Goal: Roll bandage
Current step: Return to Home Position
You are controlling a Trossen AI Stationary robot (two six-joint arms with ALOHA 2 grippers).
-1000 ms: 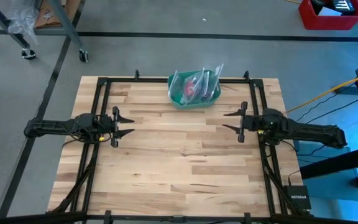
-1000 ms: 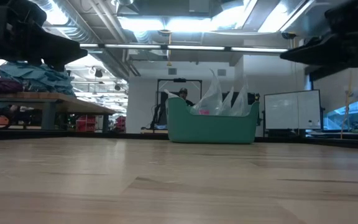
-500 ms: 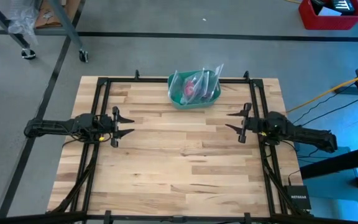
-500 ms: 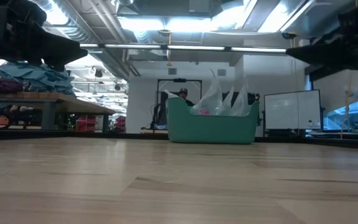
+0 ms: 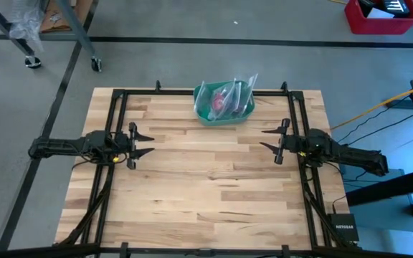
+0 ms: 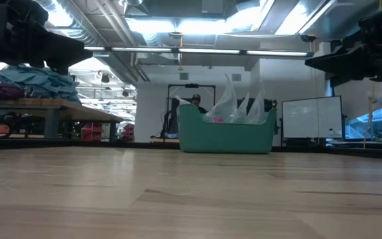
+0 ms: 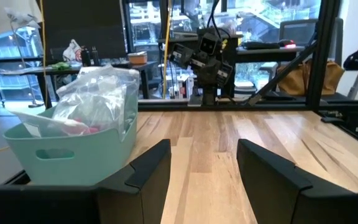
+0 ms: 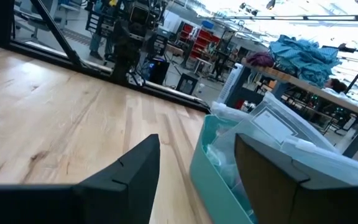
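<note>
A green bowl [image 5: 223, 115] stands at the table's far edge, in the middle. A clear crinkly plastic bag [image 5: 229, 93] sits in it, and something pink [image 5: 217, 104], probably the bandage, shows inside the bag. The pink also shows in the low view [image 6: 217, 119] and the left wrist view [image 7: 87, 129]. My left gripper [image 5: 149, 143] hovers open and empty over the table's left side. My right gripper [image 5: 264, 139] hovers open and empty over the right side, pointing toward the bowl [image 8: 222, 180].
Black frame rails [image 5: 117, 115] run along the table's left, right and far sides. Bare wood [image 5: 206, 179] lies between the two grippers and toward the near edge. The room beyond holds tables and equipment.
My right arm has swung a little, and its gripper has turned slightly toward the green bowl, staying open. The bowl and bag have not moved.
</note>
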